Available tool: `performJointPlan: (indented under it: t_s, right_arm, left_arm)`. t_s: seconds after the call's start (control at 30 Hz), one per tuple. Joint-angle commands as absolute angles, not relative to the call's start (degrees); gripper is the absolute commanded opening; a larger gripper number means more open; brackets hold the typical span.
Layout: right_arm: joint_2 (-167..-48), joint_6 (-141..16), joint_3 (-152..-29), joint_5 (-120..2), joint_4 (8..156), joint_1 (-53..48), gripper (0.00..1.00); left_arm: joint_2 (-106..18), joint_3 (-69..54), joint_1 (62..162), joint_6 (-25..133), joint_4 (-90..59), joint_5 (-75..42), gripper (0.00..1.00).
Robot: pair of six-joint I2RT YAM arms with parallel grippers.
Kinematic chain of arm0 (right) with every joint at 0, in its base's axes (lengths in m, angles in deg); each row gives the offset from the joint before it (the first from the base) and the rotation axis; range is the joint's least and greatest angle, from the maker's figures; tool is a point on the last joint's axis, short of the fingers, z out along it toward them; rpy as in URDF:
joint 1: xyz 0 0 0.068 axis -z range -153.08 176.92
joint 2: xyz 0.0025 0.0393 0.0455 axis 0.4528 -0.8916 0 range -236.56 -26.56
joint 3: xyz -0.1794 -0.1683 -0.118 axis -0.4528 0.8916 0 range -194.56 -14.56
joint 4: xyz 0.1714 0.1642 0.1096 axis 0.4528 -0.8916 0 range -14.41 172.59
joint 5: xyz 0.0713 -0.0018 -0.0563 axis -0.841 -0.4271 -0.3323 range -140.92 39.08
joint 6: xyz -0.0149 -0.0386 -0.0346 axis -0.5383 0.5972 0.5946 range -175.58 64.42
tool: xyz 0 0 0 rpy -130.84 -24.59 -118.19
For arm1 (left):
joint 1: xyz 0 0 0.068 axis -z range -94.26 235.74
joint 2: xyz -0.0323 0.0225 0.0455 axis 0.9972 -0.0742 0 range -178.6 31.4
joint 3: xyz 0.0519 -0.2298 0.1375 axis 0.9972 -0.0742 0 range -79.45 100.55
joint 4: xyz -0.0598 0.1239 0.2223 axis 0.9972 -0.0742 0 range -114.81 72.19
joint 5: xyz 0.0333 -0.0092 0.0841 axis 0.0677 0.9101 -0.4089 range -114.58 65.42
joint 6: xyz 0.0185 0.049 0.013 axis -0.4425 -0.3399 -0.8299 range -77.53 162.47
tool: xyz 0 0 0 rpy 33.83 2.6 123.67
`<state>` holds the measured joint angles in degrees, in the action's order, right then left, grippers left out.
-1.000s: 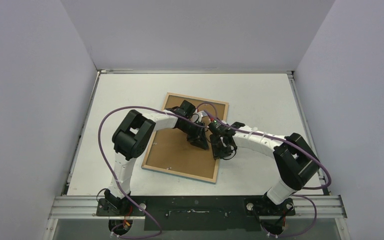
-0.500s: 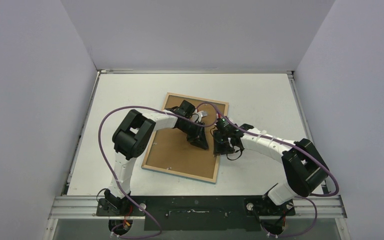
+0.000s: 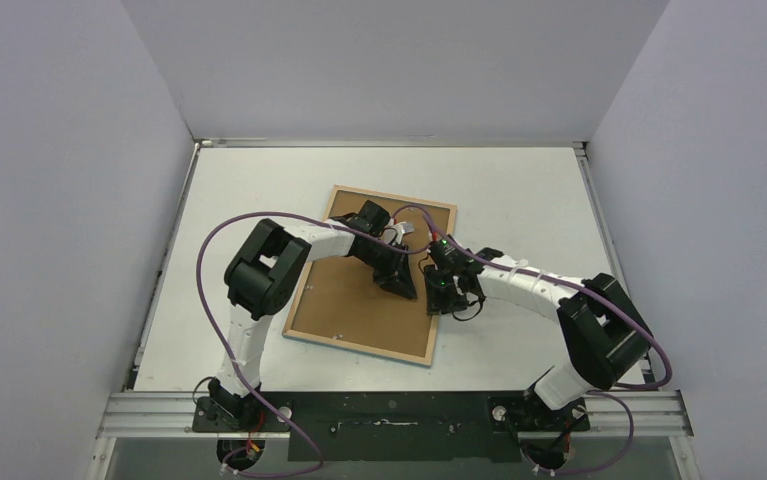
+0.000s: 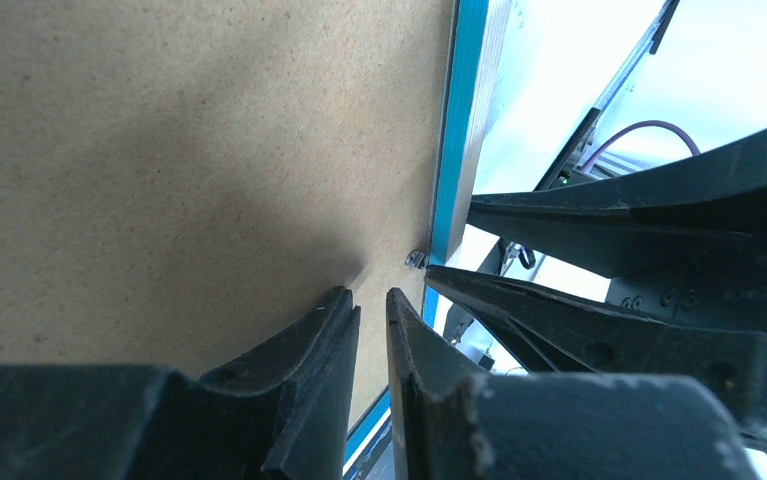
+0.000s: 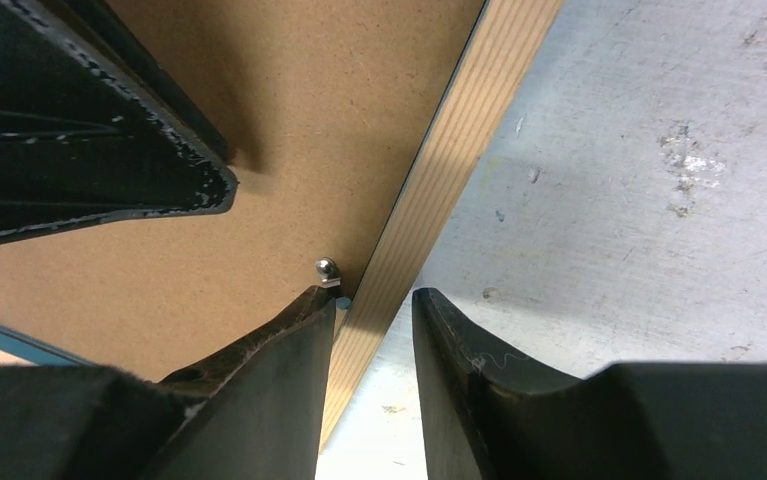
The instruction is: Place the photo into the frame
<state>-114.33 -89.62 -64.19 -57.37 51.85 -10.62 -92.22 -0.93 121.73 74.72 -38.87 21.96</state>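
Black two-finger left gripper (image 4: 372, 300): jaws narrowly apart, empty, tips at plain brown backing board (image 4: 159, 150). Black right gripper (image 5: 374, 300): jaws apart, straddling right wood-coloured edge of turquoise-fronted rectangular picture frame (image 5: 459, 150), beside small metal tab (image 5: 327, 268). Picture frame lies face down, mid pale grey table (image 5: 639, 200).

place: lab test cell | evidence: bare white walls (image 3: 389, 60), aluminium rail (image 3: 159, 412)
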Motion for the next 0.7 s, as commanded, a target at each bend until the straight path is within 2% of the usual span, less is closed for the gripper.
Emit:
performJointPlan:
  t_s: [0.0, 0.67]
  right_arm:
    - [-115.9, -88.7, -65.4, -56.9, 51.1, -10.7, 0.35]
    - [-121.8, -86.2, -65.7, -52.6, 47.7, -10.6, 0.29]
  left_arm:
    - [-96.7, -3.1, 122.3, 70.8, -43.5, 12.7, 0.18]
    - [-96.7, -3.3, 121.5, 70.5, -43.6, 12.6, 0.18]
